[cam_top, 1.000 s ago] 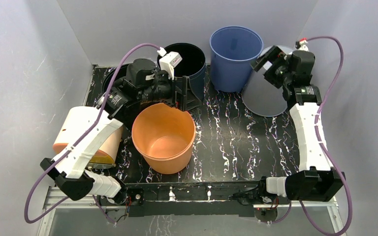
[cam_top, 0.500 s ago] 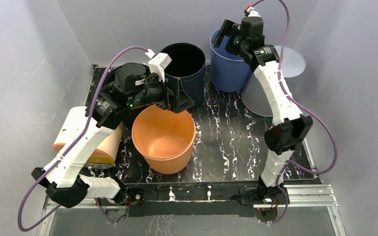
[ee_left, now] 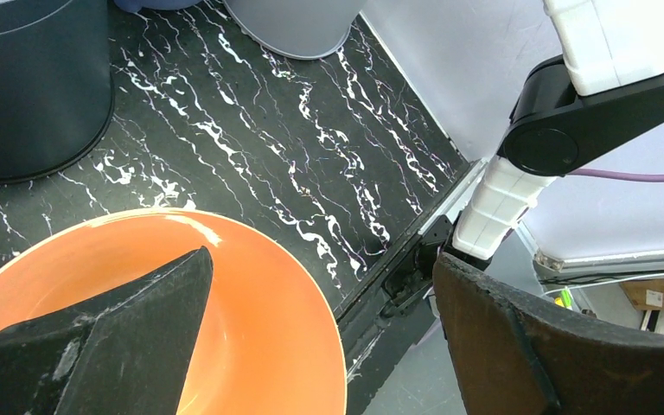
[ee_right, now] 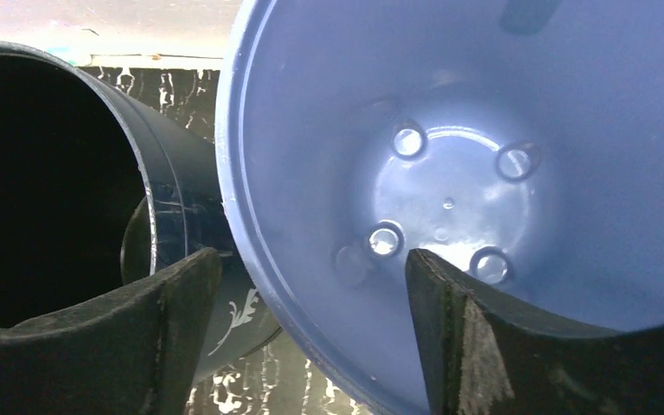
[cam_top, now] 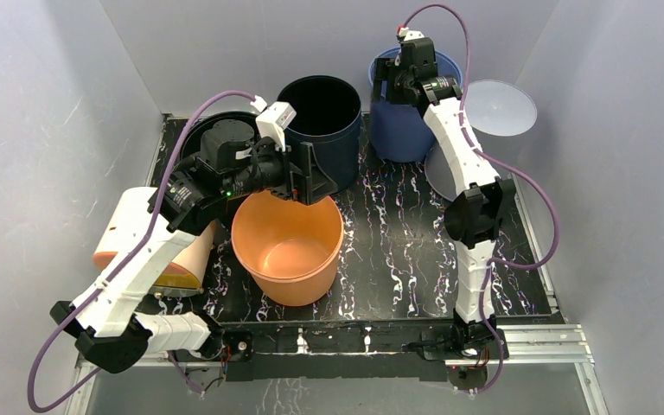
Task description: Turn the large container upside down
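An orange pot (cam_top: pixel 287 246) stands upright, mouth up, at the front middle of the black marbled table; it also shows in the left wrist view (ee_left: pixel 251 320). My left gripper (cam_top: pixel 307 177) is open and empty, hovering over the orange pot's far rim (ee_left: pixel 322 259), one finger above its inside. A blue pot (cam_top: pixel 402 130) stands upright at the back. My right gripper (cam_top: pixel 391 79) is open and straddles the blue pot's left rim (ee_right: pixel 313 255), one finger inside, one outside. The blue pot's inside (ee_right: pixel 484 130) shows several round dimples.
A dark navy pot (cam_top: pixel 320 104) stands upright between the two grippers, close to the blue pot (ee_right: pixel 52 173). A pale grey pot (cam_top: pixel 501 108) stands at the back right. A peach pot (cam_top: pixel 181 259) lies on its side under my left arm. A black pot (cam_top: pixel 201 131) sits behind it.
My right arm swung left from the grey pot to the blue pot and set its open fingers over the rim. My left gripper shifted slightly left above the orange pot.
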